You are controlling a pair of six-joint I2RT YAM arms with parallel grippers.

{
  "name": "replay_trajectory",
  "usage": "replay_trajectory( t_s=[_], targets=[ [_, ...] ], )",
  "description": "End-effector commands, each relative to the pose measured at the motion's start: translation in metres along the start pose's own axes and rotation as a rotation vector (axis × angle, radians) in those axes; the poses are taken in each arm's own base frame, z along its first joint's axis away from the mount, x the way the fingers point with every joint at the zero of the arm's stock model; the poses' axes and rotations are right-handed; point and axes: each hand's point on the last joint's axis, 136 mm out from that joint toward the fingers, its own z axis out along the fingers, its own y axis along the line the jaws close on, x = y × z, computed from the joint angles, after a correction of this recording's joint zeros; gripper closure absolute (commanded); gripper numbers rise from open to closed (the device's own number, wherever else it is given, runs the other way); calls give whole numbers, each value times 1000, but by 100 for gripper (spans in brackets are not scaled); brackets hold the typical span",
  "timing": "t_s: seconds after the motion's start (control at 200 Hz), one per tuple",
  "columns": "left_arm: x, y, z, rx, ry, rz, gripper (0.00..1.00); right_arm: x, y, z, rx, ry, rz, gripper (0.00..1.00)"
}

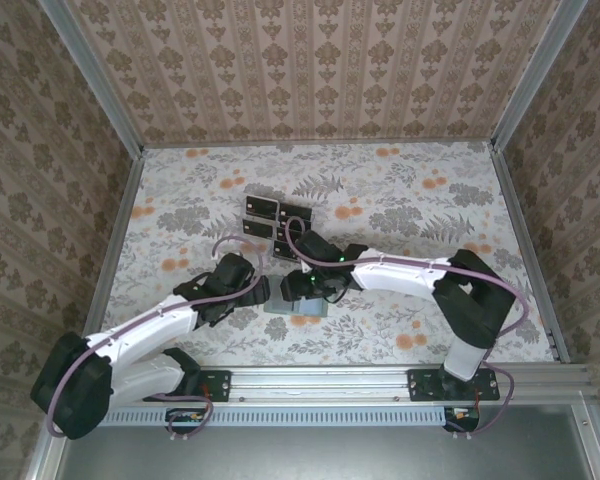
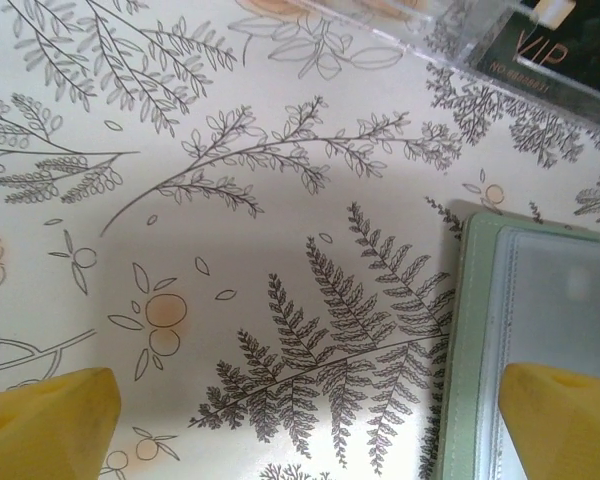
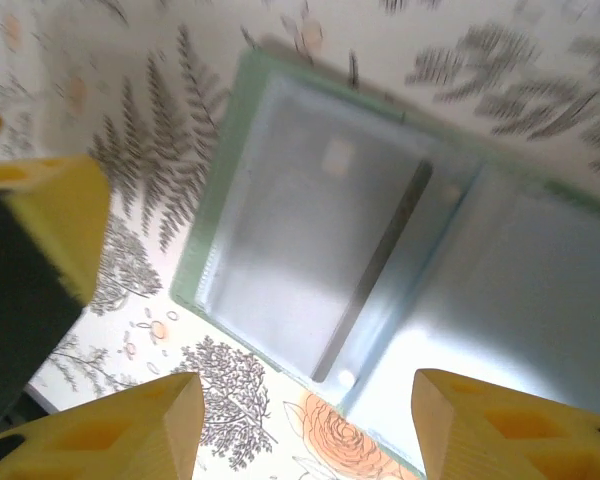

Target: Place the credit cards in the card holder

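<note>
The tabletop point(image 1: 430, 200) wears a pale cloth printed with grey ferns and orange blossoms; damask-patterned walls point(image 1: 320, 70) enclose three sides; an aluminium rail point(image 1: 320, 381) spans the near edge; a clear plastic rack point(image 2: 410, 28) lies on the cloth.

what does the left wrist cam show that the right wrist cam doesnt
Left wrist only: a clear plastic slotted rack along the top edge, with a thin black rectangular card lettered VIP behind its clear wall.
Right wrist only: the inside of the flat grey-green card holder, lying open with two clear-pocketed panels side by side.
Both: the card holder (just its edge in the left wrist view), the leaf-and-flower printed table cover, and each camera's own gripper, left gripper and right gripper, open with yellow fingertips apart.
</note>
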Motion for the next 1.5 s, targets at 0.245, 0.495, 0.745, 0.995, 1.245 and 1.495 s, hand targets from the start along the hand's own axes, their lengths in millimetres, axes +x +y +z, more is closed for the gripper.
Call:
replay_trajectory(
  t_s=[0.245, 0.495, 0.745, 0.995, 1.245, 1.495],
  targets=[
    [-14, 30, -19, 2, -32, -120, 0, -79, -18, -71, 195, -162, -242, 43],
    [-19, 40, -17, 41, 11, -188, 0, -107, 3, -56, 191, -121, -554, 46],
    [-25, 41, -14, 61, 14, -220, 0, -117, 4, -24, 227, -48, -686, 54],
    [-27, 42, -12, 66, 20, -228, 0, -120, -5, 2, 343, 10, -776, 58],
    [-26, 44, -11, 65, 23, -233, 0, -124, -23, 18, 448, 35, -822, 59],
    [-24, 44, -9, 67, 26, -241, 0, -123, -35, 26, 501, 64, -842, 60]
  ],
)
